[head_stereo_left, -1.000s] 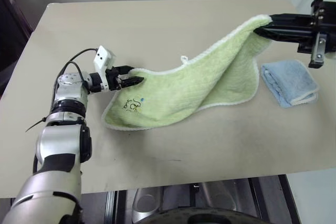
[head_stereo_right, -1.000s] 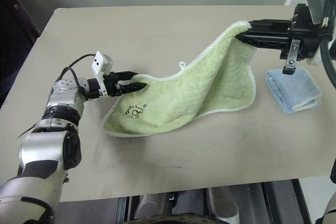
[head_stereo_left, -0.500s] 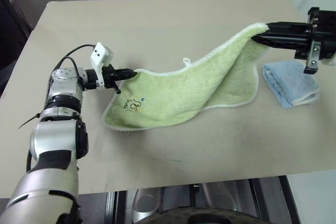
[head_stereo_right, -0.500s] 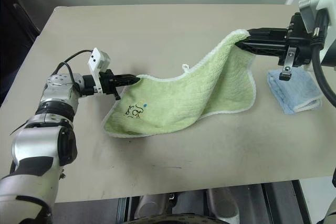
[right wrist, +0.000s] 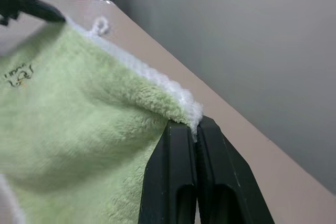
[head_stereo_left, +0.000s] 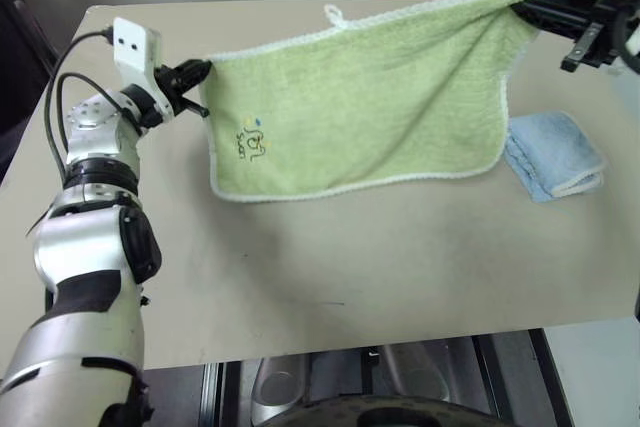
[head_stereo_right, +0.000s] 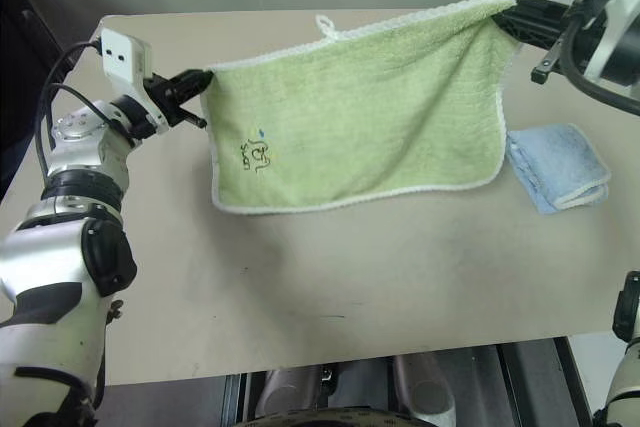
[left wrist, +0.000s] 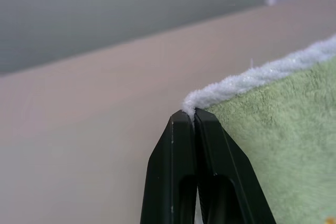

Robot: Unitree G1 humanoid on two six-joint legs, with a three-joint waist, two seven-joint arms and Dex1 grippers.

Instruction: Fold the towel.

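**Towel held up by two corners, spread for the fold**

Above the surface hangs the towel (head_stereo_left: 360, 107), light green with white edging, stretched out between the two arms like washing on a line. Its top edge runs nearly taut from one corner to the other, with the small white loop (head_stereo_left: 331, 15) sticking up along it and a small dark mark (head_stereo_left: 252, 137) showing on the face near the left side. The lower edge droops toward the surface; I cannot tell whether it touches or hangs just clear of it.

At the left corner, the left gripper (head_stereo_left: 203, 70) has its fingers (left wrist: 181, 182) pressed together on the white edging, pinching the very tip of the cloth. At the right corner, the right gripper (head_stereo_right: 510, 15) does the same, its fingers (right wrist: 181, 182) shut on the edging there. Held this way, by two neighbouring corners and pulled apart, the cloth hangs flat and open rather than bunched, which I take to be the point: a flat sheet can be laid down or doubled over squarely.

Just beside the hanging towel's right lower corner, a smaller light blue towel (head_stereo_left: 555, 154) lies folded on the beige surface (head_stereo_left: 400, 257). It seems to have no part in this fold, though it lies close enough that the green cloth could drape onto it if lowered to that side.
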